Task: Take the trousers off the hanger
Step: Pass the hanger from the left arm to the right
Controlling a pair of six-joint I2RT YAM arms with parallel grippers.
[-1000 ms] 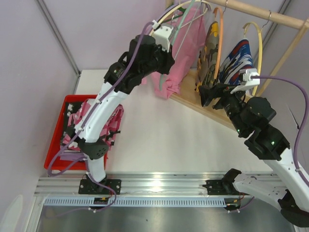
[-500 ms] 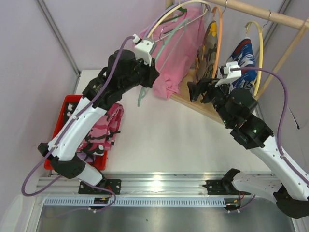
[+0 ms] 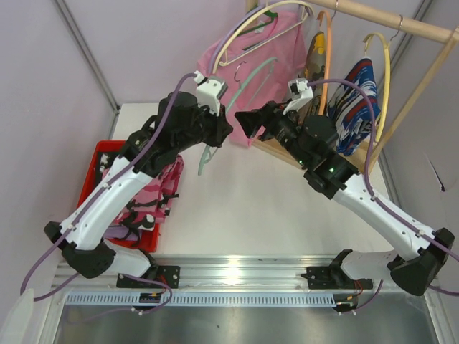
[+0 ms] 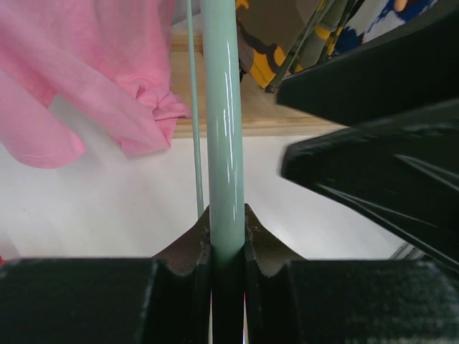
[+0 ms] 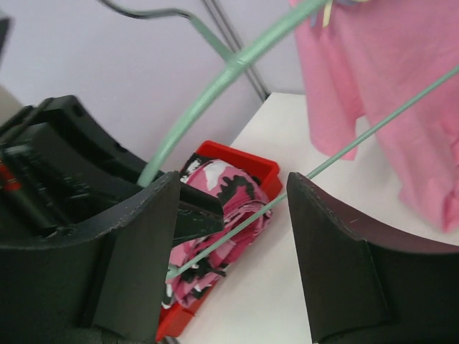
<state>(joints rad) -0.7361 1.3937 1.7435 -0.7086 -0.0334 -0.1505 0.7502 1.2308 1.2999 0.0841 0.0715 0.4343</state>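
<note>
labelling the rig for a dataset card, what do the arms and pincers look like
Both arms have white shell links, the left arm and right arm alike, with black joints. A purple cable runs along each, and a white camera block sits at each wrist. A green light glows on the right arm. The left pincer and right pincer have black fingers.

Trousers [image 3: 152, 195] in bin [image 3: 85, 188], L; hanger [image 4: 217, 107] ctr; rail [image 3: 401, 24] behind, R
</note>
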